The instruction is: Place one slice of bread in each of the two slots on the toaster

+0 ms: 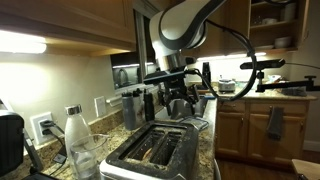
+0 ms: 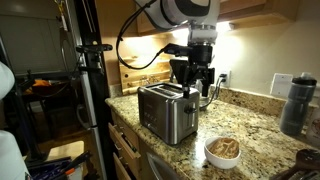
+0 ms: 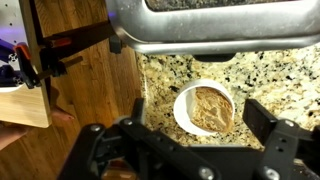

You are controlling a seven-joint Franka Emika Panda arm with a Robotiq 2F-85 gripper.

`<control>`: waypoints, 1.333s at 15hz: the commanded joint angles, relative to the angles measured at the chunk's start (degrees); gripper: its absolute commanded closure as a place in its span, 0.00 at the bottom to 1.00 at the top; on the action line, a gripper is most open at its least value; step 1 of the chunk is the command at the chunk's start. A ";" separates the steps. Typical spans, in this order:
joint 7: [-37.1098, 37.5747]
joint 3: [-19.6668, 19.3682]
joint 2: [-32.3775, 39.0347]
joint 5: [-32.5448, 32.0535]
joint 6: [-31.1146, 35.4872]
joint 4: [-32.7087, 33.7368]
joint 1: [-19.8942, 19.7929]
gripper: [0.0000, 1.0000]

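Note:
The shiny steel toaster stands on the granite counter, and its edge fills the top of the wrist view. The two slots run along its top; their insides look dim and brownish. A white bowl near the counter's front holds a single tan slice of bread. My gripper hangs open and empty above the counter by the bowl. In the wrist view the bowl shows between its fingers, well below them.
A glass bottle and a black appliance stand beside the toaster. A dark bottle is at the counter's far end. A camera stand rises beside the counter edge, with wood floor below.

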 commanded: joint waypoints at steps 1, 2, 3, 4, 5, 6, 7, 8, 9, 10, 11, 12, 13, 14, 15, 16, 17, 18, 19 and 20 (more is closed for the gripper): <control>3.16 -1.26 2.01 -2.50 -0.15 1.41 0.95 0.00; 3.60 -1.52 2.50 -2.77 -0.06 1.59 0.93 0.00; 4.00 -1.81 2.94 -2.99 0.14 1.57 0.89 0.00; 4.29 -2.09 3.37 -3.12 0.07 1.66 0.87 0.00; 4.53 -2.41 3.89 -3.12 0.18 1.80 0.81 0.00; 4.78 -2.69 4.35 -3.13 0.34 1.88 0.80 0.00; 4.83 -3.00 4.85 -3.04 0.49 2.00 0.77 0.00; 4.94 -3.29 5.39 -3.01 0.51 2.23 0.77 0.00; 5.18 -3.59 5.93 -3.07 0.71 2.40 0.77 0.00; 5.23 -3.88 6.39 -2.91 0.94 2.52 0.73 0.00; 5.32 -4.18 6.93 -2.80 1.18 2.73 0.69 0.00; 5.42 -4.46 7.47 -2.72 1.30 2.99 0.70 0.00; 5.39 -4.77 8.09 -2.65 1.50 3.28 0.67 0.00; 5.46 -5.05 8.67 -2.68 1.74 3.62 0.72 0.00; 5.46 -5.30 9.30 -2.60 1.82 3.99 0.75 0.00; 5.52 -5.57 9.80 -2.59 2.01 4.26 0.77 0.00; 5.50 -5.78 10.38 -2.50 2.19 4.63 0.78 0.00; 5.54 -5.98 10.92 -2.41 2.32 4.95 0.81 0.00; 5.59 -6.17 11.48 -2.36 2.51 5.32 0.83 0.00; 5.55 -6.32 12.23 -2.25 2.63 5.85 0.85 0.00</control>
